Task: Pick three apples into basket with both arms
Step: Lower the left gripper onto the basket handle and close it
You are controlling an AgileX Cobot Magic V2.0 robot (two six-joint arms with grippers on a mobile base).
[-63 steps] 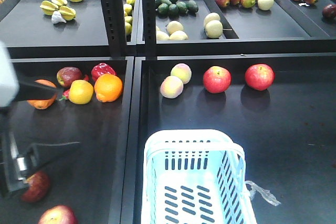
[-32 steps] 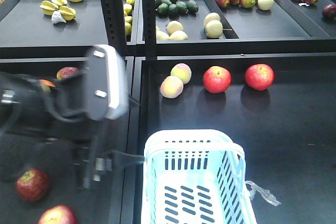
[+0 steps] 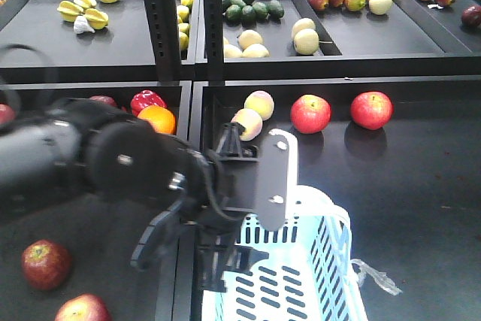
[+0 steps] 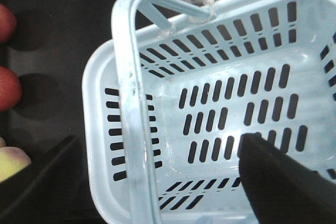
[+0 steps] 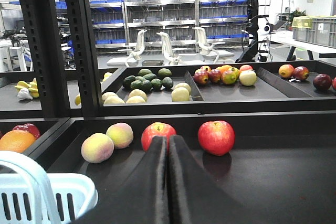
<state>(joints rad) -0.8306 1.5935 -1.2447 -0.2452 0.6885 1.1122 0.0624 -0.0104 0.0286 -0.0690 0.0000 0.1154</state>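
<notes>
Judging apples [image 3: 46, 264] firm, smooth, roll-prone, lying on trays left of and behind empty basket [image 3: 336, 261]: pinching across the middle advised, left gripper [image 4: 157, 145] spread empty over basket, right gripper [image 5: 168, 139] closed on nothing.

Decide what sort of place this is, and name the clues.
Probably a mock grocery fruit stand inside a lab or warehouse: black fruit trays, a shopping basket, and racks of blue bins with office chairs behind.

One basket [image 3: 342, 219] here. Just behind it sit two red apples [image 3: 310, 113] [image 3: 371, 110] and two peaches [image 3: 259, 103] [image 3: 246, 122]. Left of it, two darker apples [image 3: 45, 263] [image 3: 83, 310], plus some oranges [image 3: 158, 119].
</notes>
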